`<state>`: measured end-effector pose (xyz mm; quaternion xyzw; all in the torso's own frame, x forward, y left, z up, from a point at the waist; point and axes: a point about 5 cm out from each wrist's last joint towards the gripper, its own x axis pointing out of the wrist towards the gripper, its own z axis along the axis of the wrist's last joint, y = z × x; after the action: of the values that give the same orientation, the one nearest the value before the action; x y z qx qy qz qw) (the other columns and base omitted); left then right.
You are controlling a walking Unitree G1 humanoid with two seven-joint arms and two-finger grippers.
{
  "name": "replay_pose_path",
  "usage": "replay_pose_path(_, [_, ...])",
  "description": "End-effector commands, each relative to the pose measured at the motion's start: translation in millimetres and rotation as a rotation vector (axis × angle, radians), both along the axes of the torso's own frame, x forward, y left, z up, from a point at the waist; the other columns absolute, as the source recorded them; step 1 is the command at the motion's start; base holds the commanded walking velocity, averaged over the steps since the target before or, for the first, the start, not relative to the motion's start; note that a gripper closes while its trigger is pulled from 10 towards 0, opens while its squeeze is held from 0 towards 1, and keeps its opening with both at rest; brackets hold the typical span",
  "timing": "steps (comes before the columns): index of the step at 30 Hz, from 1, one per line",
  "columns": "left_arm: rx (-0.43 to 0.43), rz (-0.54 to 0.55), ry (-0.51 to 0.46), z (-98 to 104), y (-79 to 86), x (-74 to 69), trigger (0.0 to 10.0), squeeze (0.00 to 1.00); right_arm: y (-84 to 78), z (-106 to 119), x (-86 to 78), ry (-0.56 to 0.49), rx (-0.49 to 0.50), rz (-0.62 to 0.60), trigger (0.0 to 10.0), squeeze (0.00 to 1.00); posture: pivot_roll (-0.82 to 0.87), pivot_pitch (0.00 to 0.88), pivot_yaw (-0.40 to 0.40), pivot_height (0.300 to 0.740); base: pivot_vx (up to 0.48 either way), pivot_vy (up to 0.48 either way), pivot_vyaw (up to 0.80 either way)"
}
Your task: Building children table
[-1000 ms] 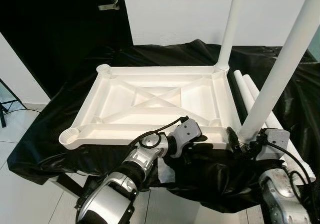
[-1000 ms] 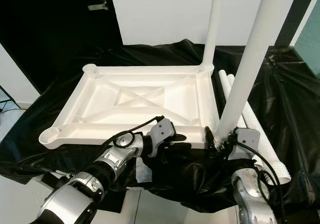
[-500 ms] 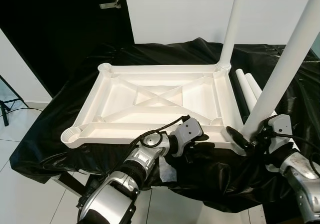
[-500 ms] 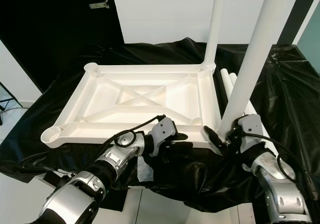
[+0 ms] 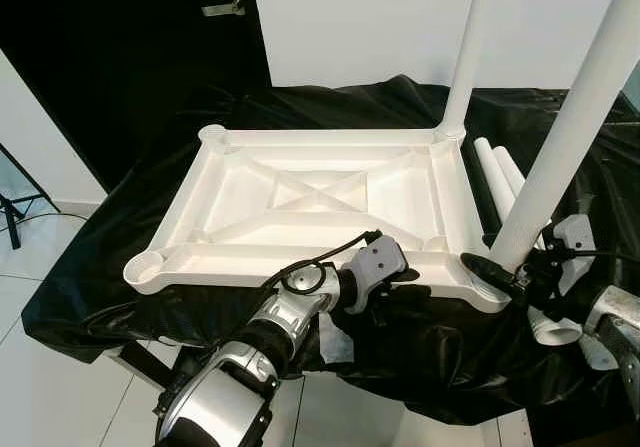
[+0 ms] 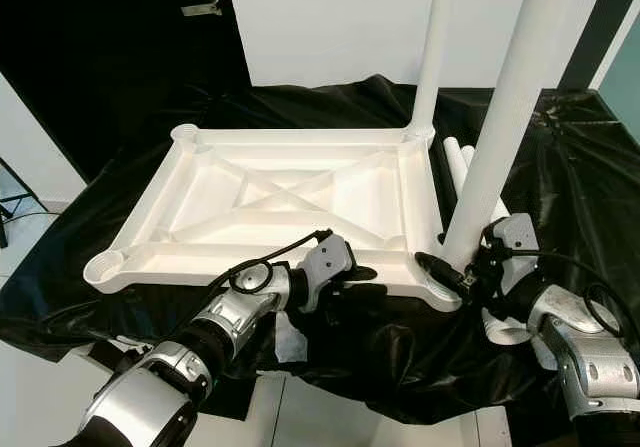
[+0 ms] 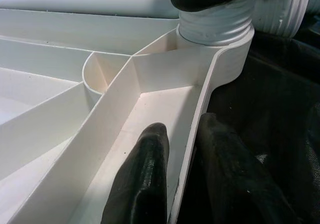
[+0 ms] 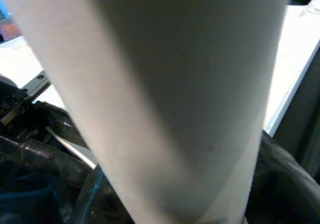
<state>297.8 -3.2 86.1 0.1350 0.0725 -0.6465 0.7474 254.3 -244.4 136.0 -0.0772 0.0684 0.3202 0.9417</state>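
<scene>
Two white legs stand upright in an upturned white tabletop [image 5: 320,202] lying on a black-draped surface [image 5: 130,297]: a far leg [image 5: 465,57] at the far right corner and a near leg [image 5: 570,127] at the near right corner, with two spare legs [image 5: 500,172] lying just beside the right edge. In the eye views the left gripper [image 5: 400,287] sits at the near rim, while the right gripper [image 6: 462,272] is closed around the near leg's base. The left wrist view shows two black fingers [image 7: 145,179] clamping the thin rim wall between them, one inside, one outside. In the right wrist view the near leg's shaft looms close and blurred.
</scene>
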Motion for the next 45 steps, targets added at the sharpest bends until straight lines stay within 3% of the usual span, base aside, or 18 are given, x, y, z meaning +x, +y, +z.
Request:
replay_pose_path(1, [0.115,-0.073,0.13,-28,12.6,-14.0,10.0,0.0,2.3,-12,-3.6,0.074,0.033,0.023,0.0,0.0,-0.14,0.0,0.036,0.74,0.0,0.0,0.0])
replay_pose_path(6, [0.12,-0.08,0.128,-29,13.2,-14.6,10.0,0.0,7.0,-16,-7.0,0.091,0.046,0.036,0.0,0.0,-0.14,0.0,0.033,0.74,0.0,0.0,0.0])
replay_pose_path(8, [0.124,-0.082,0.127,-29,14.7,-14.7,10.0,0.0,17.4,-26,-9.7,-0.029,0.075,-0.153,0.0,0.0,-0.12,0.0,0.017,0.74,0.0,0.0,0.0])
replay_pose_path(10, [0.124,-0.082,0.127,-29,14.7,-14.7,10.0,0.0,17.4,-26,-9.7,-0.029,0.075,-0.153,0.0,0.0,-0.12,0.0,0.017,0.74,0.0,0.0,0.0])
replay_pose_path(11, [0.126,-0.077,0.129,-30,16.2,-14.8,10.0,0.0,26.5,-36,-17.8,-0.055,0.097,-0.255,0.0,0.0,-0.12,0.0,0.015,0.74,0.0,0.0,0.0])
replay_pose_path(13, [0.126,-0.077,0.129,-30,16.2,-14.8,10.0,0.0,26.5,-36,-17.8,-0.055,0.097,-0.255,0.0,0.0,-0.12,0.0,0.015,0.74,0.0,0.0,0.0])
replay_pose_path(14, [0.126,-0.073,0.131,-31,17.6,-15.2,10.0,0.0,33.4,-45,-25.1,-0.066,0.116,-0.343,0.0,0.0,-0.11,0.0,0.015,0.74,0.0,0.0,0.0])
replay_pose_path(15, [0.126,-0.073,0.131,-31,17.6,-15.2,10.0,0.0,33.4,-45,-25.1,-0.066,0.116,-0.343,0.0,0.0,-0.11,0.0,0.015,0.74,0.0,0.0,0.0])
replay_pose_path(18, [0.132,-0.07,0.139,-35,22.0,-17.6,10.0,0.0,37.9,-56,-32.0,-0.109,0.128,-0.648,0.0,0.0,-0.12,0.0,0.024,0.74,0.0,0.0,0.0])
replay_pose_path(20, [0.132,-0.07,0.139,-35,22.0,-17.6,10.0,0.0,37.9,-56,-32.0,-0.109,0.128,-0.648,0.0,0.0,-0.12,0.0,0.024,0.74,0.0,0.0,0.0])
replay_pose_path(25, [0.133,-0.078,0.132,-33,19.6,-16.1,10.0,0.0,47.0,-62,-37.0,-0.157,0.057,-0.799,0.0,0.0,-0.12,0.0,0.033,0.74,0.0,0.0,0.0])
replay_pose_path(32, [0.133,-0.078,0.125,-30,18.5,-14.2,10.0,0.0,48.2,-63,-35.7,-0.154,0.057,-0.821,0.0,0.0,-0.13,0.0,0.036,0.74,0.0,0.0,0.0])
replay_pose_path(33, [0.132,-0.079,0.126,-31,18.3,-14.6,10.0,0.0,50.4,-61,-34.0,-0.163,0.06,-0.806,10.0,0.0,-0.13,0.0,0.034,0.74,0.0,0.0,0.0])
replay_pose_path(35, [0.131,-0.079,0.127,-31,18.0,-15.5,10.0,0.0,52.6,-55,-30.7,-0.197,0.059,-0.779,10.0,0.0,-0.13,0.0,0.031,0.74,0.0,0.0,0.0])
replay_pose_path(36, [0.128,-0.076,0.128,-31,17.9,-15.7,10.0,0.0,50.6,-51,-29.1,-0.216,0.06,-0.789,10.0,0.52,-0.14,0.0,0.031,0.74,0.0,0.0,0.0])
replay_pose_path(38, [0.125,-0.073,0.129,-31,17.6,-15.8,10.0,0.0,47.7,-48,-27.8,-0.231,0.062,-0.807,10.0,0.52,-0.14,0.0,0.031,0.74,0.0,0.0,0.0])
replay_pose_path(39, [0.122,-0.071,0.131,-32,17.0,-16.1,10.0,0.0,47.2,-47,-26.6,-0.232,0.077,-0.789,10.0,1.0,-0.14,0.0,0.032,0.74,0.0,0.0,0.0])
replay_pose_path(45, [0.116,-0.072,0.136,-33,13.7,-18.1,10.0,0.0,46.9,-44,-22.6,-0.229,0.092,-0.68,10.0,1.0,-0.14,0.0,0.028,0.74,0.0,0.0,0.0])
